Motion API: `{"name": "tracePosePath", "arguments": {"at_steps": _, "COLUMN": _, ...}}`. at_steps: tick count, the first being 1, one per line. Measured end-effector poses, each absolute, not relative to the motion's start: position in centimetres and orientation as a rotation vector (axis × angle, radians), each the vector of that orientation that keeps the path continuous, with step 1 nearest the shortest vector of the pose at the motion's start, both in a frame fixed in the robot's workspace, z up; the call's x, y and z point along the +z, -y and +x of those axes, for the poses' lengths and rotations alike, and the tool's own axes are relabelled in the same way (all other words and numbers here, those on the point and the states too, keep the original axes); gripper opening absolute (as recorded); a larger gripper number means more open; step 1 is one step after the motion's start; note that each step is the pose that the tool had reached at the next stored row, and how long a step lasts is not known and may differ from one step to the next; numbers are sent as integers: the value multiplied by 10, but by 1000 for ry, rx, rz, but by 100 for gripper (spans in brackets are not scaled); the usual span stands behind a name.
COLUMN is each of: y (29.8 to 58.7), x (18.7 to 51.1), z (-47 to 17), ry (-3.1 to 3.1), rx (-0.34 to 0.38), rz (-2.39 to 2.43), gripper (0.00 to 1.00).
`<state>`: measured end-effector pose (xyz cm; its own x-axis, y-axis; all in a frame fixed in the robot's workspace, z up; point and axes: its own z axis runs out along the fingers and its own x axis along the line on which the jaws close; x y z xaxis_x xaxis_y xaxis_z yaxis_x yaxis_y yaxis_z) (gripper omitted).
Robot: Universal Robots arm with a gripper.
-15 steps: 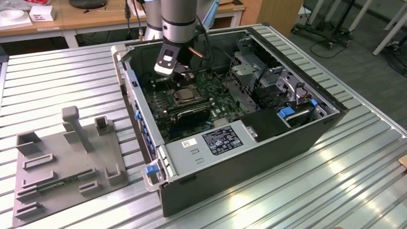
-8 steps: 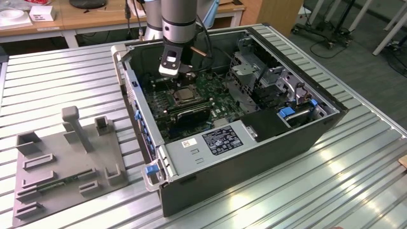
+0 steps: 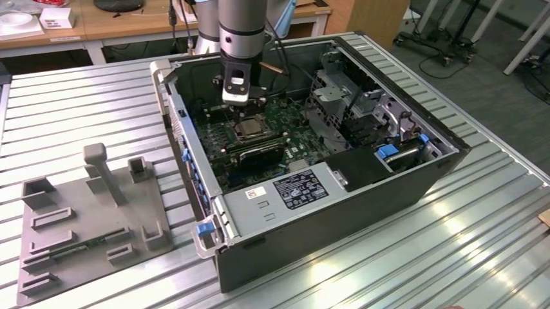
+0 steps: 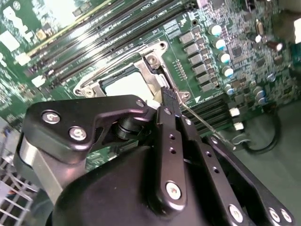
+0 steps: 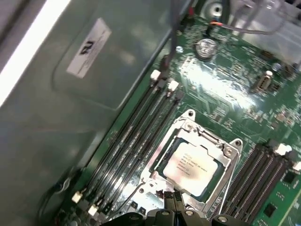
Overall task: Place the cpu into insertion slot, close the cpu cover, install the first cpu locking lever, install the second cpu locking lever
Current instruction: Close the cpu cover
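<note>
The cpu (image 5: 190, 165) lies flat in the insertion slot (image 3: 249, 131) on the green motherboard, inside the open computer case. The cpu cover (image 5: 228, 153) lies down around the chip, whose pale top (image 4: 124, 82) shows through the window. My gripper (image 5: 173, 197) hangs low over one edge of the socket with its fingers together and nothing visibly between them. In the exterior view the gripper (image 3: 236, 100) is just behind the socket. A thin wire locking lever (image 4: 207, 125) sticks out from the socket beside the fingertips (image 4: 168, 93). Another thin wire (image 5: 126, 198) runs along the opposite side.
Long black memory slots (image 5: 136, 132) flank the socket on both sides. The case walls (image 3: 172, 109), a drive cage (image 3: 378, 129) and a metal box (image 3: 284, 193) close in around the board. A grey fixture plate (image 3: 86, 212) lies on the slatted table at the exterior view's left.
</note>
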<state>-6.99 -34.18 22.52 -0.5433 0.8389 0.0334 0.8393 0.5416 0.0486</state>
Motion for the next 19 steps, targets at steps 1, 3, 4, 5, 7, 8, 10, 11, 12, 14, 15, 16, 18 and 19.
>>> {"name": "tracePosePath", "arguments": {"at_steps": 1, "y": 342, "x": 225, "z": -70, "ry": 2766, "rx": -92, "rz": -1473, "gripper": 11}}
{"name": "tracePosePath", "arguments": {"at_steps": 3, "y": 342, "x": 225, "z": -70, "ry": 2790, "rx": -92, "rz": -1424, "gripper": 11}}
{"name": "tracePosePath", "arguments": {"at_steps": 4, "y": 342, "x": 225, "z": -70, "ry": 2803, "rx": -92, "rz": -1398, "gripper": 11}}
{"name": "tracePosePath", "arguments": {"at_steps": 5, "y": 342, "x": 225, "z": -70, "ry": 2816, "rx": -92, "rz": -1371, "gripper": 11}}
{"name": "tracePosePath", "arguments": {"at_steps": 7, "y": 342, "x": 225, "z": -70, "ry": 2839, "rx": -91, "rz": -1319, "gripper": 11}}
{"name": "tracePosePath", "arguments": {"at_steps": 8, "y": 342, "x": 225, "z": -70, "ry": 2850, "rx": -91, "rz": -1293, "gripper": 11}}
{"name": "tracePosePath", "arguments": {"at_steps": 10, "y": 342, "x": 224, "z": -70, "ry": 2872, "rx": -91, "rz": -1242, "gripper": 11}}
{"name": "tracePosePath", "arguments": {"at_steps": 11, "y": 342, "x": 224, "z": -70, "ry": 2883, "rx": -90, "rz": -1215, "gripper": 11}}
{"name": "tracePosePath", "arguments": {"at_steps": 12, "y": 342, "x": 224, "z": -70, "ry": 2893, "rx": -90, "rz": -1189, "gripper": 11}}
{"name": "tracePosePath", "arguments": {"at_steps": 14, "y": 342, "x": 224, "z": -70, "ry": 2914, "rx": -90, "rz": -1134, "gripper": 11}}
{"name": "tracePosePath", "arguments": {"at_steps": 15, "y": 342, "x": 224, "z": -70, "ry": 2923, "rx": -90, "rz": -1108, "gripper": 11}}
{"name": "tracePosePath", "arguments": {"at_steps": 16, "y": 342, "x": 224, "z": -70, "ry": 2933, "rx": -89, "rz": -1081, "gripper": 11}}
{"name": "tracePosePath", "arguments": {"at_steps": 18, "y": 342, "x": 224, "z": -70, "ry": 2951, "rx": -89, "rz": -1028, "gripper": 11}}
{"name": "tracePosePath", "arguments": {"at_steps": 19, "y": 342, "x": 224, "z": -70, "ry": 2959, "rx": -89, "rz": -1001, "gripper": 11}}
